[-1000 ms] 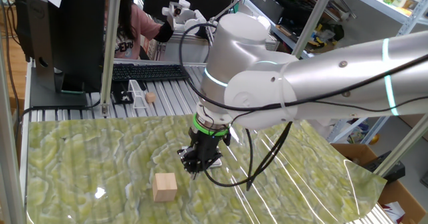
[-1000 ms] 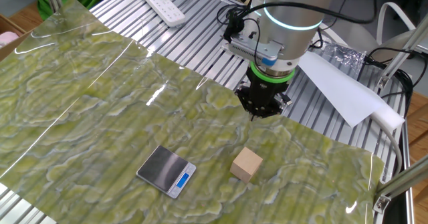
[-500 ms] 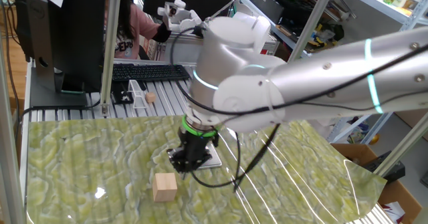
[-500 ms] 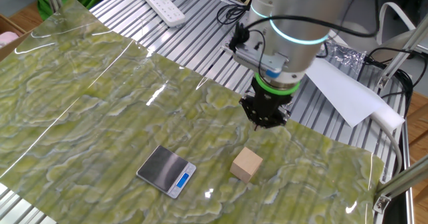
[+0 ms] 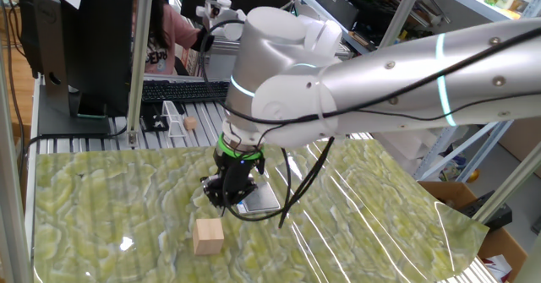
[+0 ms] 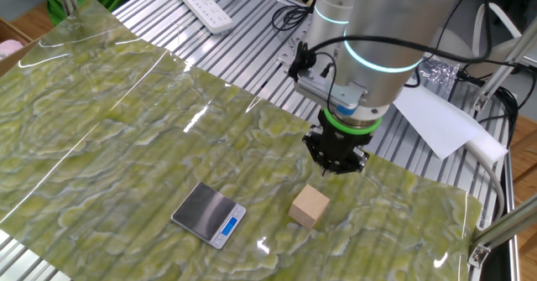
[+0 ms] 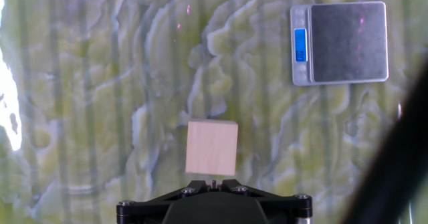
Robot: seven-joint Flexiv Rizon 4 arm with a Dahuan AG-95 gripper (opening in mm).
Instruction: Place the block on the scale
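The block (image 5: 208, 236) is a light-tan wooden cube standing on the green marbled mat. It also shows in the other fixed view (image 6: 310, 206) and in the hand view (image 7: 211, 148), just ahead of the fingertips. The scale (image 6: 210, 215) lies flat to the block's left, with a silver plate and a blue display; it sits at the top right of the hand view (image 7: 340, 43). In one fixed view the scale (image 5: 260, 200) is partly hidden behind the hand. My gripper (image 5: 225, 197) (image 6: 338, 162) (image 7: 212, 182) hangs above the mat, near the block but apart from it, fingers together and empty.
A keyboard (image 5: 186, 90), a small wooden block (image 5: 191, 123) and a seated person (image 5: 173, 38) are beyond the mat's far edge. A white power strip (image 6: 205, 7) and a white sheet (image 6: 428, 109) lie on the ribbed metal table top.
The arm has swung over the mat toward the block, and the gripper now hangs closer to it. The block and scale have not moved. The fingers stay together.
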